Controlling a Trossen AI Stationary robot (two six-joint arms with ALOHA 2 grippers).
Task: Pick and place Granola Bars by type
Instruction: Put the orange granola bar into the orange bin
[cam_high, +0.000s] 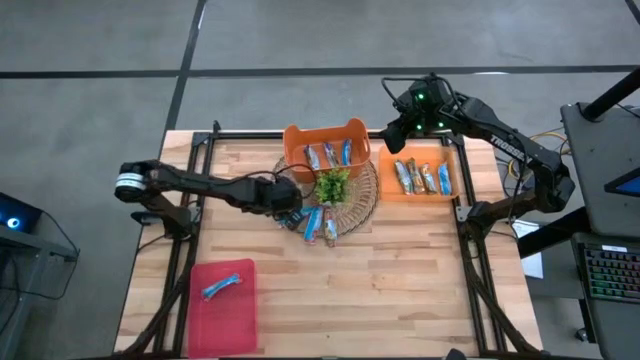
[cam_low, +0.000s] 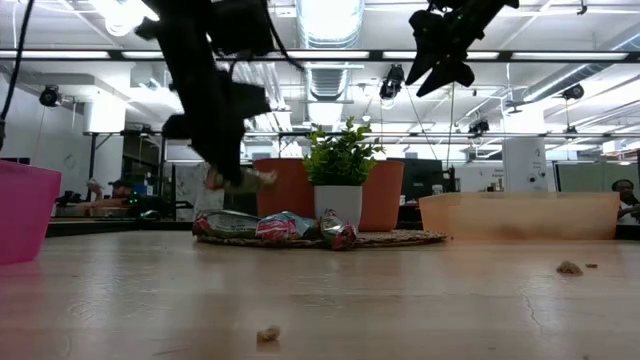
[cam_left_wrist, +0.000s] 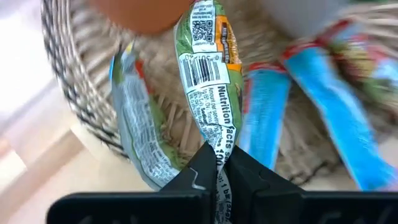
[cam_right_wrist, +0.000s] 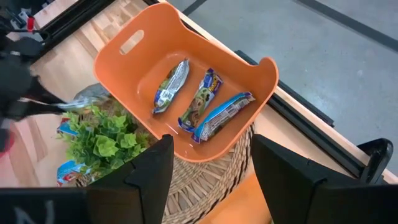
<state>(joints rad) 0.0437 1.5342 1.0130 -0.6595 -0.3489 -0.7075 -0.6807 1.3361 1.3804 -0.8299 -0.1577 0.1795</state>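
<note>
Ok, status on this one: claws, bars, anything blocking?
Left claw shut on green-wrapped bar over woven mat. Right claw open, empty, above orange bin. Plant close beside pickup.

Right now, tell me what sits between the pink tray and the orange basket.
In the high view, the left gripper, shut on a granola bar, lies between the pink tray and the orange basket, over the woven mat's edge.

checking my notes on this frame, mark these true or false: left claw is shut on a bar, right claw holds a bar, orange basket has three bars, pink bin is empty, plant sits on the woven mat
1. The left claw is shut on a granola bar. True.
2. The right claw holds a bar. False: it hangs open and empty above the orange basket.
3. The orange basket has three bars in it. True.
4. The pink bin is empty. False: one blue bar lies in it.
5. The plant sits on the woven mat. True.
</note>
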